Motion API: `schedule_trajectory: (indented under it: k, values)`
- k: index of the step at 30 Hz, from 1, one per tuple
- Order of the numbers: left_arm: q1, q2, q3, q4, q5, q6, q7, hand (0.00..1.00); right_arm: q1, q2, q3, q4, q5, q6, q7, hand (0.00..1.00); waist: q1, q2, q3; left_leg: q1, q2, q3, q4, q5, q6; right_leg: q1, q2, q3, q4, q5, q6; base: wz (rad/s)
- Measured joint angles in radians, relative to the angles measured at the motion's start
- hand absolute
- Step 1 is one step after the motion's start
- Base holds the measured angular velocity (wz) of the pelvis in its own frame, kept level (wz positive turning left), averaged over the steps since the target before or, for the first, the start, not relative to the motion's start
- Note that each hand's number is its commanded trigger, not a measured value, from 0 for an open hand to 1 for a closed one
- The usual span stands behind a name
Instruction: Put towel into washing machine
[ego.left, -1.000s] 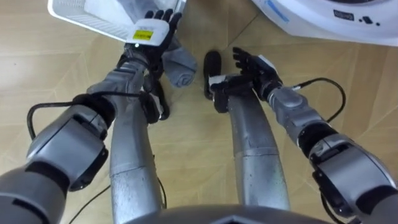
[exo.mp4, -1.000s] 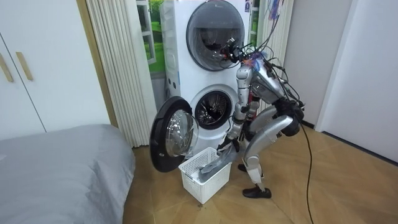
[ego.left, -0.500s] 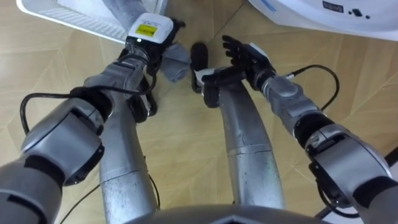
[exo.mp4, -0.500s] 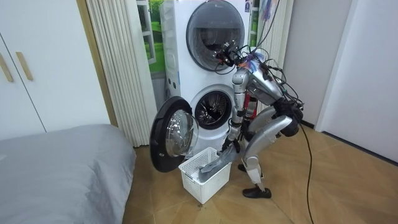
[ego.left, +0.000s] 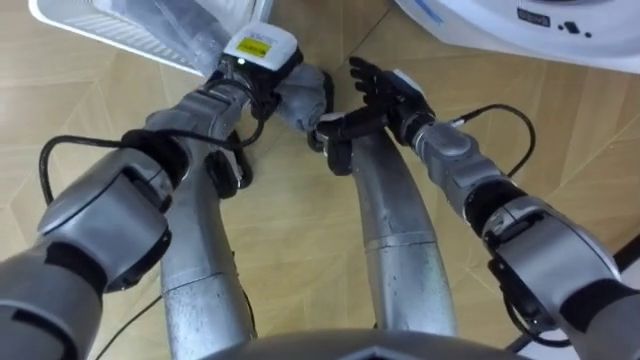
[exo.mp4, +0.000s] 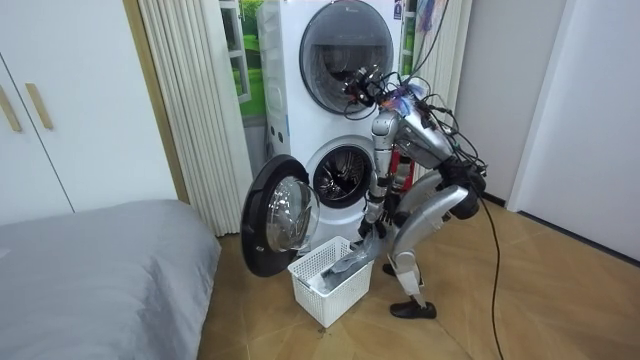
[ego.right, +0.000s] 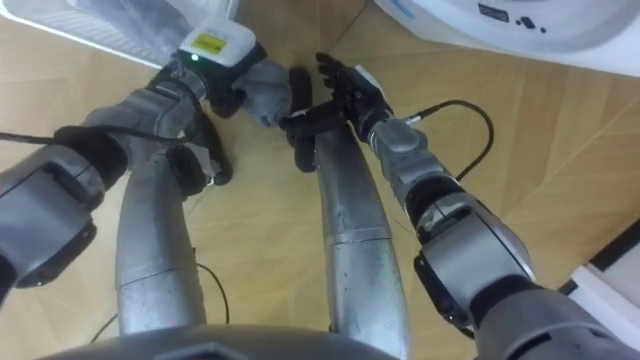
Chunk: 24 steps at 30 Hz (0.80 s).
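Left hand (ego.left: 258, 55): curled round a bunch of the towel, just off the basket's near rim.
Towel (ego.left: 305, 95): grey, bunched at the left hand, over the floor between both hands.
Right hand (ego.left: 385, 85): fingers spread, holding nothing, just beside the towel.
Basket (ego.left: 100, 25): white, on the floor by the open door (exo.mp4: 272, 215).
Machine (exo.mp4: 340, 175): door swung wide to the room view's left, drum mouth open.
Floor (ego.left: 300, 230): bare wood under the hands.
Robot: bent forward before the machine.

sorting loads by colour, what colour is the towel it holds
Grey: a plain grey cloth towel, clearest in the left eye view.
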Motion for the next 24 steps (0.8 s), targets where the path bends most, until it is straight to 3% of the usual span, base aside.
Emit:
schedule_trajectory:
  k: [4,9,12,17,21,24]
  values:
    - [0.055,-0.034,-0.013,-0.001,0.002,-0.005,-0.021,1.00,0.030,0.008,0.001,0.031,0.040,0.000,0.007,0.00,0.006,0.002,-0.0017,0.087,-0.002,0.006,-0.026,0.001,-0.001,0.083,-0.001,0.002,-0.023,-0.001,0.002,0.00]
    - [0.099,-0.050,0.010,-0.001,0.004,-0.011,-0.039,1.00,0.075,-0.002,-0.004,0.064,0.040,0.000,0.014,0.00,0.027,0.008,-0.0065,0.181,-0.014,0.015,-0.091,0.020,-0.004,0.171,-0.005,0.004,-0.078,0.012,0.005,0.03]
    - [0.121,-0.052,0.065,0.003,0.003,-0.020,-0.039,1.00,0.115,-0.007,-0.014,0.075,0.047,0.003,0.024,0.00,0.050,0.009,-0.0066,0.255,-0.013,0.024,-0.124,0.022,-0.007,0.241,0.000,0.005,-0.108,0.013,0.006,-0.01]
    - [0.165,-0.036,0.152,0.008,-0.067,-0.030,0.002,1.00,0.136,-0.029,-0.028,0.117,0.055,0.017,0.047,0.00,0.058,0.014,-0.0072,0.373,-0.015,0.021,-0.175,0.027,-0.014,0.359,0.002,-0.002,-0.151,0.012,0.007,0.02]
    - [0.183,-0.030,0.238,-0.011,-0.165,-0.034,0.052,1.00,0.150,-0.062,-0.039,0.141,0.049,0.031,0.054,0.00,0.080,0.017,-0.0079,0.434,-0.015,0.020,-0.199,0.031,-0.017,0.426,0.004,-0.016,-0.179,0.012,0.006,0.04]
    - [0.217,-0.030,0.301,-0.085,-0.268,-0.042,0.060,1.00,0.173,-0.078,-0.060,0.130,0.042,0.033,0.054,0.00,0.108,0.019,-0.0091,0.464,-0.018,0.020,-0.223,0.037,-0.019,0.455,0.000,-0.019,-0.195,0.013,0.006,0.04]
